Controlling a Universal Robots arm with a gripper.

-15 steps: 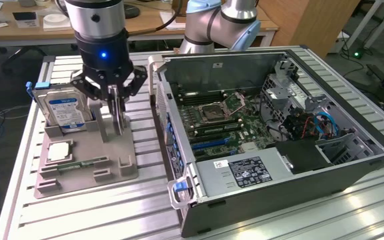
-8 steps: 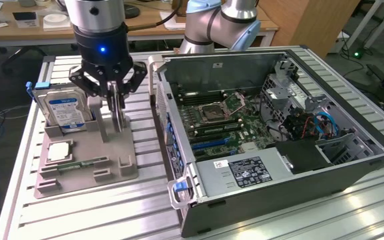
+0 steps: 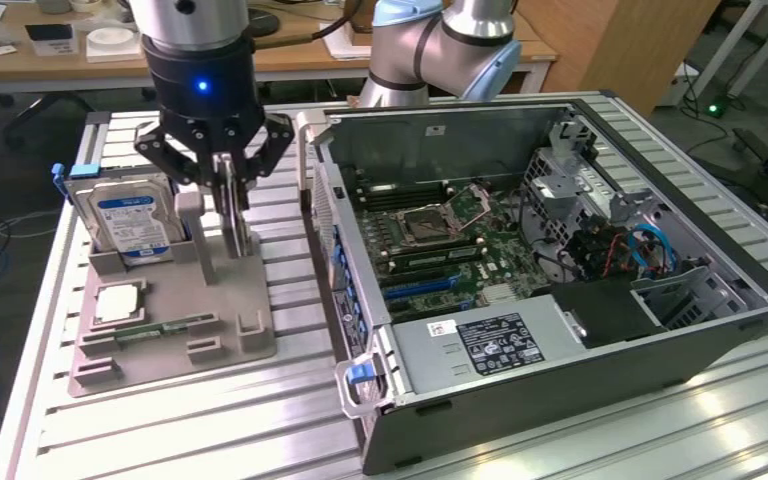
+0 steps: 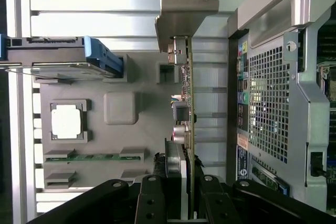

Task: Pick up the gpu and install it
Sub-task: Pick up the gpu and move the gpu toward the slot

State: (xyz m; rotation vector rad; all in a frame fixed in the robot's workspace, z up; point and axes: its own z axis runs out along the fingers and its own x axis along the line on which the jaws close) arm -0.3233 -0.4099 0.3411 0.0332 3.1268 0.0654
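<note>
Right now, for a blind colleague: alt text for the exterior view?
The gripper is at the top of the gpu, held upright above a tray beside a hard drive; an open computer case lies at the exterior view's right.

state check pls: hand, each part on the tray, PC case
hand: shut on the gpu's upper edge
gpu: upright above the tray, lifted out of its slot
hard drive: upright in its tray slot, untouched
CPU: flat in its tray recess
memory stick: flat in its tray slot
PC case: on its side, side panel off, motherboard exposed
</note>
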